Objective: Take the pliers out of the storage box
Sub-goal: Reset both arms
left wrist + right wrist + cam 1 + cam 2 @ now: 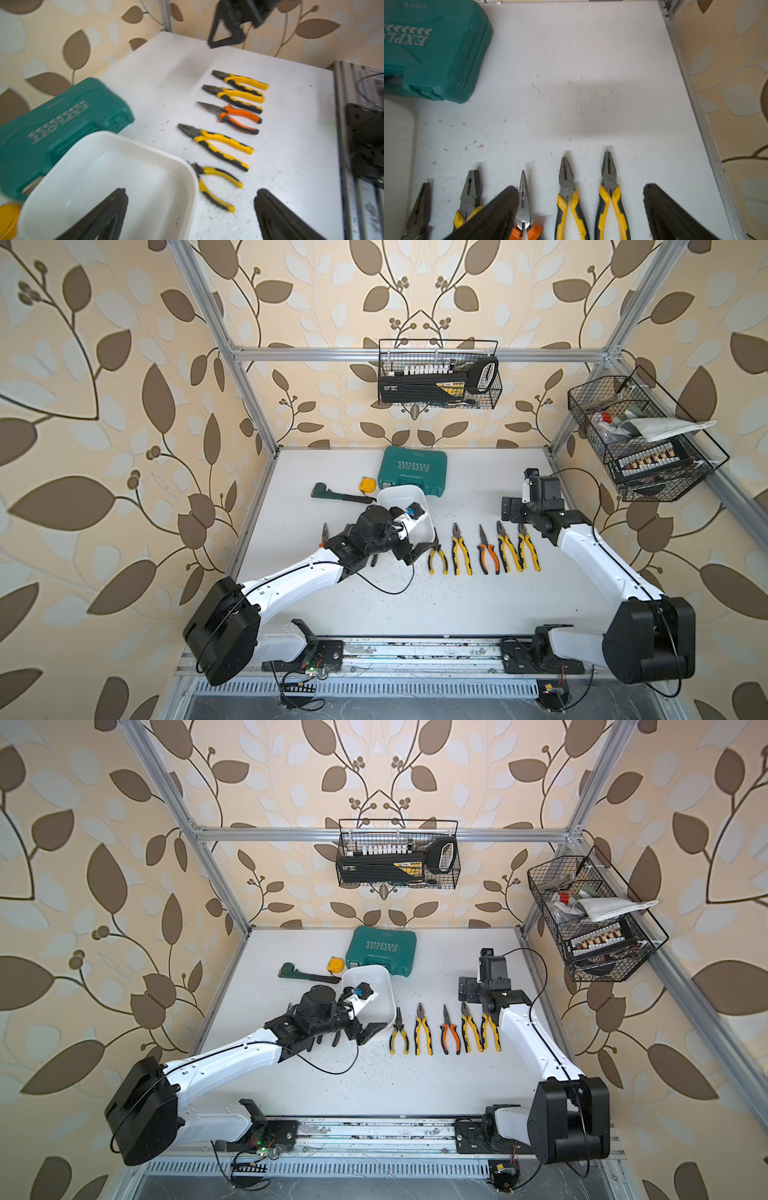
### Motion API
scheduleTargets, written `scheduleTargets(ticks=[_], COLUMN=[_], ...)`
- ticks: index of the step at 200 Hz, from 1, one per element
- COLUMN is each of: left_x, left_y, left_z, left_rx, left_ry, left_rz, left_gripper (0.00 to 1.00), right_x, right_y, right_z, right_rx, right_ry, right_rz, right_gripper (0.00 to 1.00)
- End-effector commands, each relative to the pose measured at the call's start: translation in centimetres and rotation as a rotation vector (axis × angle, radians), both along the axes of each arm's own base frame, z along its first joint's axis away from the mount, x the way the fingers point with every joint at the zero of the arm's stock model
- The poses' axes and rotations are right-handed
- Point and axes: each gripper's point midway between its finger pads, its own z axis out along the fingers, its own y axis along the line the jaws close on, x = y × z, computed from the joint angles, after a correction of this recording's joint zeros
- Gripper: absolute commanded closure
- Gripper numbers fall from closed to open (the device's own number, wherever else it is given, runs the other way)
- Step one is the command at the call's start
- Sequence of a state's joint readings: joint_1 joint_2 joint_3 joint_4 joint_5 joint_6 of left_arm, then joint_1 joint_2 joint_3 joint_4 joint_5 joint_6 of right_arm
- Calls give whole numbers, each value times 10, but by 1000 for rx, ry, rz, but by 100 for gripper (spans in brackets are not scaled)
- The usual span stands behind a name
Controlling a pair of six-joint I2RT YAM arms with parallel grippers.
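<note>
1. Pliers lie flat on the white table, every visible pair outside the storage box. Five form a row leading away from the box toward the right arm.
2. Nearest the box is a small yellow-handled pair, its nose right at the box's near corner; I cannot tell whether it touches the rim.
3. Farther from the box come a larger yellow pair, an orange-handled needle-nose pair, another yellow pair and the last yellow pair.
4. On the box's opposite side, a needle nose and dark handle ends show from under the left arm; the rest is hidden.
5. Left gripper hangs at the box's near corner, jaws wide apart and holding nothing. One finger is seen against the box's inside, the other against the table beside it.
6. Right gripper hovers above the end of the row farthest from the box, jaws spread with nothing gripped.
7. Teal case sits just behind the box. A green pipe wrench and a yellow tape measure lie off the box's far corner on the left arm's side.
</note>
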State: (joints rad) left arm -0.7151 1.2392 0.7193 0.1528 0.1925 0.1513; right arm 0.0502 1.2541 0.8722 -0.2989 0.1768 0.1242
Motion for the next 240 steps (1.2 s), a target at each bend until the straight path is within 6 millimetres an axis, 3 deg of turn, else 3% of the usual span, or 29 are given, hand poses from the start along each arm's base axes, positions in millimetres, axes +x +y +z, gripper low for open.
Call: scheduleTargets(ticks=[1,36,70,93,111,139,178,215,235,240], left_x=[33,65,77,82,86,96,100,105,106,107], left_y=[51,135,200,235,261,274,289,299,306,308], left_z=[12,-2,-19,-42,-65,-81,-82,-87,-93,-107], left_rx=[-48,-13,91,114,143,165,26,9,-54,-51], left_ry=[-38,-128,-191,-177,-141,-127,-122,-84,-40,-5], left_rz=[262,586,815,925,1012,1031,1067,1094,1080,1082], left_gripper=[1,1,1,1,1,1,1,1,1,1], right_x=[17,18,23,28,19,10,8,15,20,20], right_y=[-1,-7,-9,-7,-19,-28,-20,-10,-4,-3], right_z=[20,8,-22,-14,-13,-28,-50,-69,-73,-73], right_rx=[35,-8,-33,-44,-92,-73,-60,-45,-41,-41], right_ry=[-218,-382,-304,-359,-382,-370,-409,-400,-364,-364], right_rz=[-26,-38,-40,-10,-57,-96,-40,25,63,65], right_gripper=[1,0,0,0,0,0,0,0,0,0])
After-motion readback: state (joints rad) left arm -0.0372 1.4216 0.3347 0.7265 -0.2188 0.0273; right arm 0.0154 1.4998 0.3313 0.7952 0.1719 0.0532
